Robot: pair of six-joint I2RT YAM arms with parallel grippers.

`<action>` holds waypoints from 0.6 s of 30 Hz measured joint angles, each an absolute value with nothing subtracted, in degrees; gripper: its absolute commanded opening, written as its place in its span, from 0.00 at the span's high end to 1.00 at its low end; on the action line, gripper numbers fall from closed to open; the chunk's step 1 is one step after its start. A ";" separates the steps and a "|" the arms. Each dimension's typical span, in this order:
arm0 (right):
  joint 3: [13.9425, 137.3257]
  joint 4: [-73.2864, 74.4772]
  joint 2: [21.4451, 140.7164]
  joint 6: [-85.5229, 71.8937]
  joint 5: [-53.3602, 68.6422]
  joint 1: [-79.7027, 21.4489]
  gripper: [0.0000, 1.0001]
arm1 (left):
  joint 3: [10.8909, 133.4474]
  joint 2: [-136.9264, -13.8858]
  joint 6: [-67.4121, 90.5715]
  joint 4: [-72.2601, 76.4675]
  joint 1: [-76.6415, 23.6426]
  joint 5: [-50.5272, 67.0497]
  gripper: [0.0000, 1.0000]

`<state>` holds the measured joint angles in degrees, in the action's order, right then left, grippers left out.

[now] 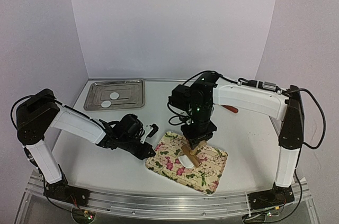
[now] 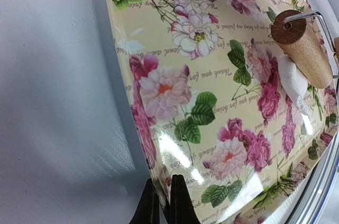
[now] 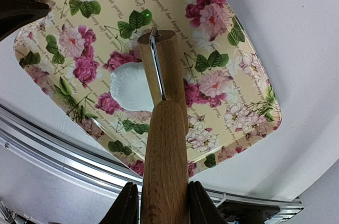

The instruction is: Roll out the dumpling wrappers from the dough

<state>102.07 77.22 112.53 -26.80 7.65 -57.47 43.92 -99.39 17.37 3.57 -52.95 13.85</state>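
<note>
While the right gripper (image 3: pixel 159 205) clamps the wooden handle of a roller (image 3: pixel 164 144), its barrel sits on a white lump of dough (image 3: pixel 128 87) near the middle of a flowered tray (image 1: pixel 209 175) at the front of the table (image 1: pixel 106 168). The left gripper (image 2: pixel 164 205) has its fingers pressed together at the tray's left edge. Whether they nip the rim or only lean on it cannot be told.

Two finished dumpling wrappers (image 1: pixel 110 100) lie flat in a metal tray (image 1: pixel 95 102) at the far left corner, well apart from the work.

Trouble could come from several sides. If the left arm's hold is only a lean, a firm push of the roller may slide the glossy tray across the table. Soft dough can cling to bare wood and lift off with the barrel. Strokes kept to a single direction would likely stretch the piece into a long tongue, not a round. Too much weight near its edge could thin it until it tears.

Seen from above, the dough reads as a shallow oval, with its longer axis running across the roller and bulging toward the left arm's side. Part of it is hidden under the wood. The roller's barrel lies crosswise to its handle, along the tray.
</note>
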 measured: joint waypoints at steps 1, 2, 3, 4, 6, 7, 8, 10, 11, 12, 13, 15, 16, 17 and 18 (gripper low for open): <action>102.00 77.23 112.59 -26.79 7.58 -57.43 1.00 | 43.92 -99.39 17.37 3.57 -52.95 13.85 1.00; 101.89 77.23 112.62 -26.81 7.49 -57.39 1.00 | 43.92 -99.39 17.37 3.57 -52.95 13.85 1.00; 101.77 77.23 112.69 -26.79 7.35 -57.32 1.00 | 43.92 -99.39 17.37 3.57 -52.95 13.85 1.00; 101.51 77.21 112.79 -26.79 7.04 -57.22 1.00 | 43.92 -99.39 17.37 3.57 -52.95 13.85 1.00; 100.84 77.17 113.18 -26.78 6.54 -57.00 1.00 | 43.92 -99.39 17.36 3.57 -52.95 13.85 1.00; 100.65 77.20 113.58 -26.72 6.65 -56.87 1.00 | 43.92 -99.39 17.35 3.57 -52.95 13.85 1.00; 100.61 77.29 113.72 -26.58 6.89 -56.77 1.00 | 43.92 -99.39 17.36 3.57 -52.95 13.85 1.00; 100.57 77.43 113.69 -26.39 7.42 -56.75 1.00 | 43.92 -99.39 17.37 3.57 -52.95 13.85 1.00; 100.55 77.49 113.78 -26.33 7.76 -56.75 1.00 | 43.92 -99.39 17.37 3.57 -52.95 13.85 1.00; 100.50 77.55 113.78 -26.32 8.08 -56.75 1.00 | 43.92 -99.39 17.37 3.57 -52.95 13.83 1.00; 100.44 77.58 113.78 -26.30 8.34 -56.75 1.00 | 43.92 -99.39 17.37 3.57 -52.95 13.85 1.00; 100.44 77.68 113.78 -26.34 8.52 -56.75 1.00 | 43.92 -99.39 17.37 3.57 -52.95 13.84 1.00; 100.48 77.74 113.78 -26.40 8.48 -56.77 1.00 | 43.92 -99.39 17.37 3.57 -52.95 13.85 1.00; 100.56 77.87 113.78 -26.45 8.39 -56.77 1.00 | 43.92 -99.39 17.37 3.57 -52.95 13.85 1.00; 100.72 78.05 113.78 -26.48 8.31 -56.78 1.00 | 43.92 -99.39 17.36 3.57 -52.95 13.85 1.00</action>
